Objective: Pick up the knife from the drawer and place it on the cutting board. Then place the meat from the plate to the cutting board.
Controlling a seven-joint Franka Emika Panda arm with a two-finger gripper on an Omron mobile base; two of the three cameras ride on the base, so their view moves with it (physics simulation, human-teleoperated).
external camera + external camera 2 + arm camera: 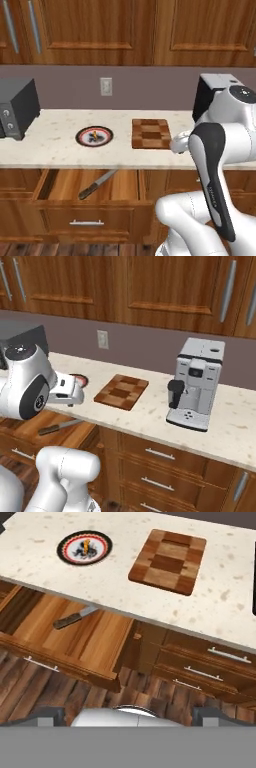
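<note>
Two things sit side by side on the pale speckled bench (50, 150): the plate (94, 136) with its black and red-orange rim, and to its right the checkered cutting board (150, 133), bare on top. The meat (94, 135) rests on the plate's centre, a small orange-and-dark lump. Below the bench the drawer (115, 192) stands pulled out, and the knife (97, 184) lies slanted on its wood-grain floor, dark handle toward the drawer front, blade reaching back under the bench edge. The tool (128, 714) hangs in front of the cabinets above the wooden floor, well apart from the knife, its jaws spread wide and holding nothing.
</note>
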